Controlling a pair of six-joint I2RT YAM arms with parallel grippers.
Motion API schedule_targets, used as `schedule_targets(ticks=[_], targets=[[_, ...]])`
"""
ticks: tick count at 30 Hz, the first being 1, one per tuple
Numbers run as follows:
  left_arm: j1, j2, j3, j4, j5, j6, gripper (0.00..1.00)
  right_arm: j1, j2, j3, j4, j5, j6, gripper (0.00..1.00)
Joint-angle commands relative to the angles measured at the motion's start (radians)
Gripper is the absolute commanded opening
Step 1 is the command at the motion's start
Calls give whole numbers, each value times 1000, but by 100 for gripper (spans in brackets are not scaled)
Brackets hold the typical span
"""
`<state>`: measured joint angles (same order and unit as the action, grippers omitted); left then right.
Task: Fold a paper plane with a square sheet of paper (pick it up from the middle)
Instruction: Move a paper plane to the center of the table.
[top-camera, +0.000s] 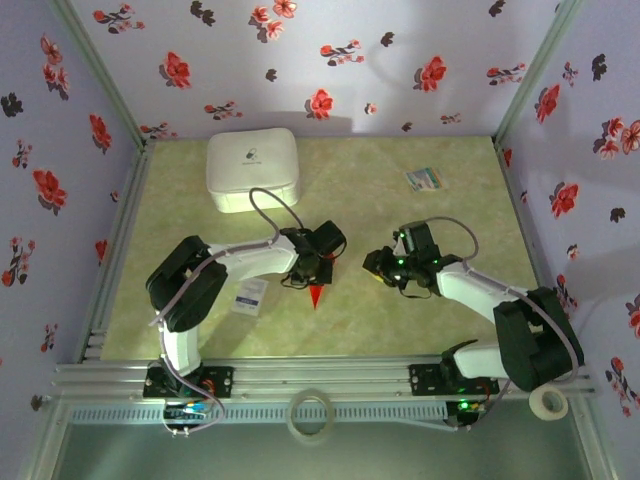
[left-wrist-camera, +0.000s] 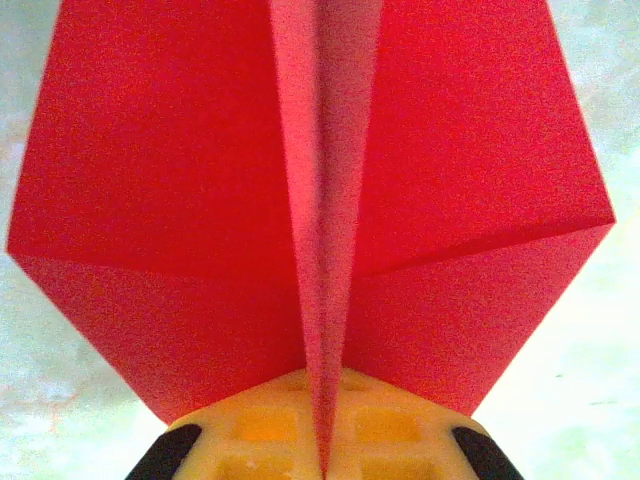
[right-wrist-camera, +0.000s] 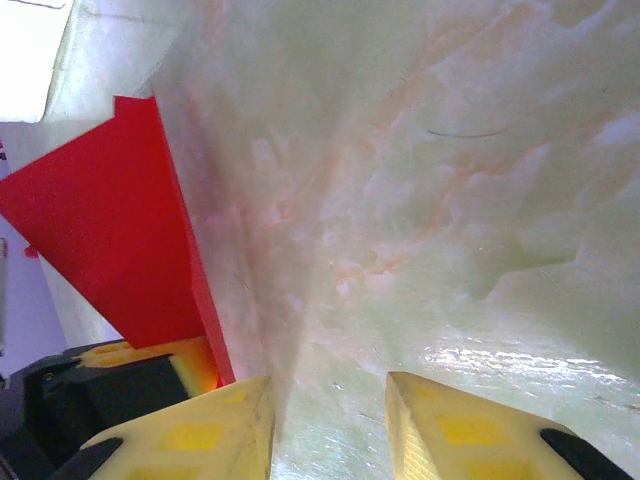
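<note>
There is one paper plane (top-camera: 317, 295), bright red, just left of centre in the overhead view with its tip pointing down the frame. The left gripper (top-camera: 312, 275) is clamped on its centre fold, and the wrist view shows the wings spreading to either side. The right gripper (top-camera: 375, 265) sits just to the right, its fingers apart and holding nothing. I count one white box (top-camera: 253, 168) at upper left, one multicoloured card (top-camera: 427, 179) at upper right, one white packet (top-camera: 250, 297), and two tape rolls (top-camera: 309, 415) along the bottom edge. The table (top-camera: 420, 320) is pale green and marbled. The walls (top-camera: 300, 60) are lilac with red flowers.
</note>
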<state>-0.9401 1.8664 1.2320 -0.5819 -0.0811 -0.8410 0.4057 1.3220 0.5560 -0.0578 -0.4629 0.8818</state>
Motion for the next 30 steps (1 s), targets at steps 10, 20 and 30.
schedule_targets(ticks=[10, 20, 30], targets=[[-6, 67, 68, -91, -62, -58, 10, -4, 46, -27, 58, -22, 13, 35], [-6, 79, 77, -95, -55, -49, 18, -4, 42, -33, 62, -24, 16, 36], [-8, 109, 80, -111, -55, -47, 24, -4, 39, -36, 65, -23, 19, 36]])
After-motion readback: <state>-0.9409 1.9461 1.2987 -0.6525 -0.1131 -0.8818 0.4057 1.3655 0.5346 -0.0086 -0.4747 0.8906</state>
